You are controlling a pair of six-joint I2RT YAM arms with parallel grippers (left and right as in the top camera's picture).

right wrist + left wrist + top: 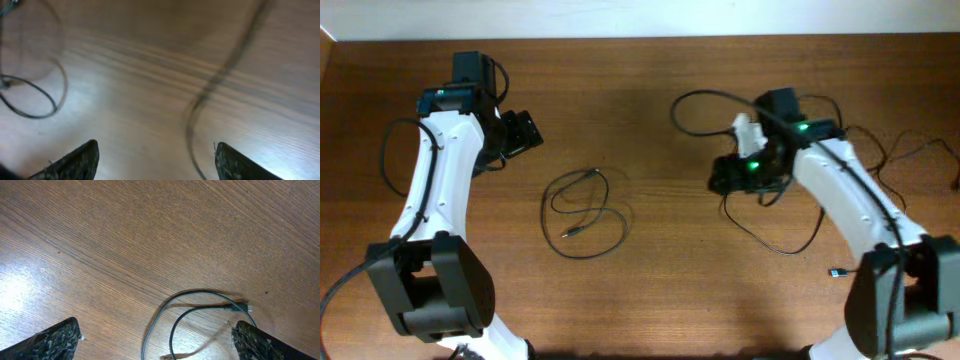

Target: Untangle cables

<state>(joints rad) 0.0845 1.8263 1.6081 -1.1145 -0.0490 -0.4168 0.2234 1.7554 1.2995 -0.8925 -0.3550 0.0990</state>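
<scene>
One thin dark cable (585, 226) lies in a loose loop at the table's middle, between the two arms. My left gripper (525, 130) is up and to the left of it and stands open; in the left wrist view two strands of that cable (200, 307) curve between its fingertips (50, 342), with a small plug (241, 306) near the right finger. My right gripper (725, 178) is open at centre right. A blurred cable (189, 125) runs down between its fingers, close to the right one (245, 162), untouched. A second thin cable (780, 251) sags below the right arm.
A small loose plug (837, 272) lies near the right arm's base. More thin cords (910, 150) sprawl at the far right edge. In the right wrist view the centre loop (35, 117) shows at the left. Both arm bases stand at the table's front.
</scene>
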